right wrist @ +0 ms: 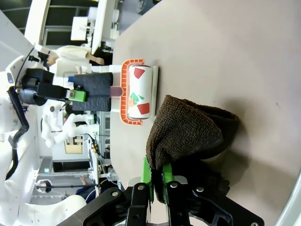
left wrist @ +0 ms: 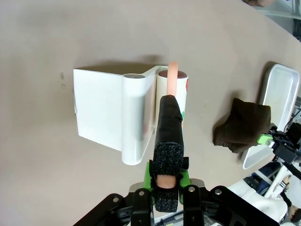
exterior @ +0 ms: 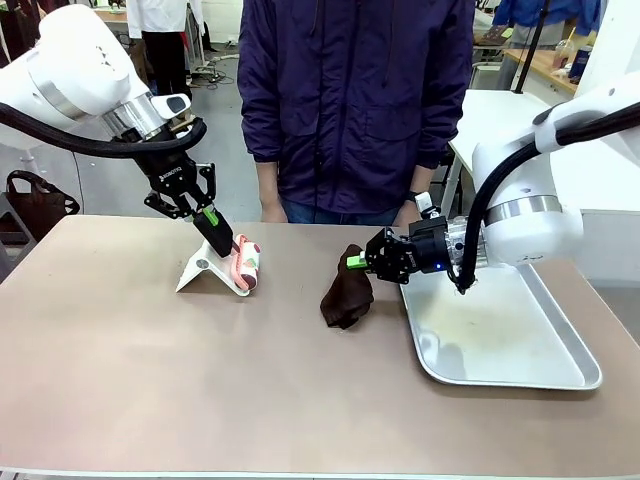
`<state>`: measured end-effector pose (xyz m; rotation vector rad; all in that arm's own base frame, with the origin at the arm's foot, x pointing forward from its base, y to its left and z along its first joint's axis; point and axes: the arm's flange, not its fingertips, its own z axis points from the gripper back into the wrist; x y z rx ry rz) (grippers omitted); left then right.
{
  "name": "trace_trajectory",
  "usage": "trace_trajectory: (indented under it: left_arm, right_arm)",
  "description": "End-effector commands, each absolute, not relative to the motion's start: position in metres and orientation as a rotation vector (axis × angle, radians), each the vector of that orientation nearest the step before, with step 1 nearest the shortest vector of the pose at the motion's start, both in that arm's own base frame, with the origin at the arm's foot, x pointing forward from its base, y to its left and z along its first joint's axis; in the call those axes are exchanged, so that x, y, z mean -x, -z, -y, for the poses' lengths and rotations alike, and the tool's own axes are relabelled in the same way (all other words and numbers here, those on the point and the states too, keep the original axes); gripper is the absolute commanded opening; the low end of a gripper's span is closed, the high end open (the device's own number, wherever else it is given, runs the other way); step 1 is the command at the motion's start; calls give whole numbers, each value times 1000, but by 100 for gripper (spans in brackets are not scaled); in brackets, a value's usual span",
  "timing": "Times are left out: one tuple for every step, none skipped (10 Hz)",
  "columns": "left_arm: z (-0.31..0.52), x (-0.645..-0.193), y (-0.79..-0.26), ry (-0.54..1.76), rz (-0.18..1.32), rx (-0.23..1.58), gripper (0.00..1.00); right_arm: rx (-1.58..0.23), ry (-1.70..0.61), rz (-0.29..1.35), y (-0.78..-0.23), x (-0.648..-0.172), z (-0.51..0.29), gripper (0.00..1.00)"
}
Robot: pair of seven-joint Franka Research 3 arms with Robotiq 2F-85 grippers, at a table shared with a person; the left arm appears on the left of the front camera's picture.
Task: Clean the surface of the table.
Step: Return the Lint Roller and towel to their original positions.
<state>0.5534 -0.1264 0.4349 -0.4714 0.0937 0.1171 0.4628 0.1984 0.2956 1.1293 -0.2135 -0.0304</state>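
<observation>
I am reading the left gripper point(left wrist: 165, 181) as pinching the salmon handle of a lint roller point(exterior: 246, 263) between its jaws, the patterned cylinder resting against its white plastic stand point(left wrist: 110, 115). The right gripper point(right wrist: 157, 176) is pinching a fold of a dark brown cloth point(exterior: 345, 290), soft and coarse-knit, slumping on the desk point(exterior: 200, 380) just left of the shiny metal tray point(exterior: 500, 345). I am judging the cleaning as about done: the smooth matte taupe top spans the view and most of it looks clean.
</observation>
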Motion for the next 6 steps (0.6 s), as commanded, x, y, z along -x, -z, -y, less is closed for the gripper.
trace_trajectory:
  left_arm:
    - [126, -557, -440, -155, -96, 431, 76]
    - [126, -557, -441, -157, -92, 428, 100]
    - [125, -557, -442, -161, -91, 422, 100]
    - [125, -557, -442, -168, -92, 417, 100]
    - [123, -556, -444, -177, -92, 417, 100]
    - [121, -555, -445, -184, -92, 414, 100]
  right_arm:
    - [-1130, 58, 214, -296, -466, -203, 69]
    - [-1126, 61, 208, -295, -467, -203, 100]
    - [-1122, 59, 204, -295, -467, -203, 100]
    - [-1116, 52, 208, -295, -467, -202, 100]
    - [-1105, 59, 200, -294, -468, -201, 90]
    - [-1084, 69, 199, -293, -469, -200, 100]
